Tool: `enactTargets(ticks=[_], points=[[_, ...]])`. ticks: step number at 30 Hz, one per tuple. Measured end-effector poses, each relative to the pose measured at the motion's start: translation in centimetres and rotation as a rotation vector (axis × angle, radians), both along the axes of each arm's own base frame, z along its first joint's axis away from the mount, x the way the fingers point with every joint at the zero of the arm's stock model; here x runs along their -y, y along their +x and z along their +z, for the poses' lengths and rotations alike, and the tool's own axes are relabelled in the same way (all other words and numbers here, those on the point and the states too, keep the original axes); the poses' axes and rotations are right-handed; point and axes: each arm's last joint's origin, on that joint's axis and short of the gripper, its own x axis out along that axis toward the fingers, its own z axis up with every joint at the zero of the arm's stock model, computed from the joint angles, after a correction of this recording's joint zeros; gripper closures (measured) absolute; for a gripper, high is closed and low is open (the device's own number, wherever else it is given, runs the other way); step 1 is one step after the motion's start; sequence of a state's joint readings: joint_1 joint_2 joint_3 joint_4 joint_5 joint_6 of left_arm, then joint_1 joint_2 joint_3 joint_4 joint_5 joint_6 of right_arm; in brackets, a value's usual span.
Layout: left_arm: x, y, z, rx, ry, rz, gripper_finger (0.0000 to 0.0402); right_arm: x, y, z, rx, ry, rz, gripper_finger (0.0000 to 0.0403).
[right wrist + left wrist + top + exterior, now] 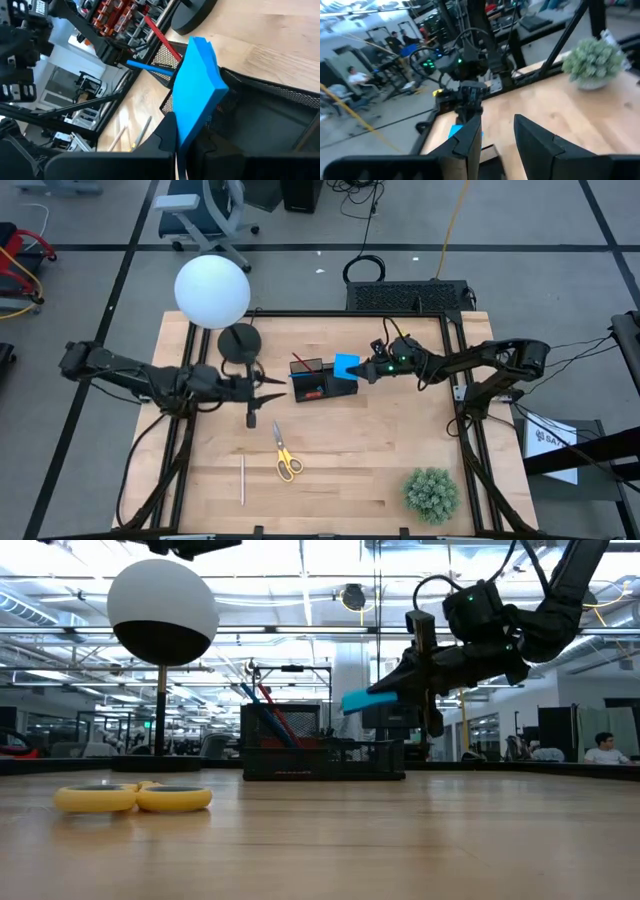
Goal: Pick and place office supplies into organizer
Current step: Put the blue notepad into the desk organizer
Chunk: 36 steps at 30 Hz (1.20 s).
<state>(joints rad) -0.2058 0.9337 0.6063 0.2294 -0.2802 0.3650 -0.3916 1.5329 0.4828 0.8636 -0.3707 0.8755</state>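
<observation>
The blue square notepad (347, 366) hangs tilted over the black mesh organizer (318, 386), shut in my right gripper (367, 370), which reaches in from the table's right. A red pen (162, 34) and a blue pen (147, 66) stand slanted in the organizer's far compartment. Yellow-handled scissors (287, 460) and a pale pencil (242, 479) lie flat on the wood nearer the front edge. My left gripper (273, 383) hovers open just left of the organizer and holds nothing. My right gripper pinches the notepad's lower edge (192, 131) between its two fingers (166, 134), coming roughly level from the table's right. The pad is lifted clear and tilted, its free end (362, 700) sticking out over the organizer's (320, 755) open compartment.
A lamp with a white globe (212, 290) and round black base (240, 341) stands behind the left gripper. The green spiky plant ball (432, 492) sits at the near right corner. Bare wood lies between it and the scissors.
</observation>
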Motion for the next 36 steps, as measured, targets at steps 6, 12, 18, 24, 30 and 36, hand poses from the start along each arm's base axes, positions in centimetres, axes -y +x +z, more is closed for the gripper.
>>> enactTargets(ticks=[6,12,18,24,30,36], points=[[-2.7,0.2,-0.8,0.083,-0.115,-0.086,0.0277,0.0,0.0,0.0,0.000,-0.002,0.001,0.0399],[-5.1,-0.2,-1.9,0.145,-0.218,-0.125,0.0277,0.0,0.0,0.0,-0.001,0.003,0.001,0.0399],[-6.1,-0.4,-1.9,0.154,-0.240,-0.146,0.0277,0.0,0.0,-0.1,-0.005,0.004,0.000,0.0399],[-6.3,-0.4,-2.0,0.146,-0.236,-0.136,0.0277,-0.6,0.2,-0.4,-0.034,-0.008,-0.014,0.0399],[-6.3,-0.4,-2.1,0.139,-0.226,-0.134,0.0277,-1.0,0.3,-0.5,-0.045,-0.025,-0.005,0.0399],[-6.5,-0.4,-2.2,0.128,-0.222,-0.101,0.0277,-1.0,0.3,-0.5,-0.056,-0.056,-0.024,0.0399]])
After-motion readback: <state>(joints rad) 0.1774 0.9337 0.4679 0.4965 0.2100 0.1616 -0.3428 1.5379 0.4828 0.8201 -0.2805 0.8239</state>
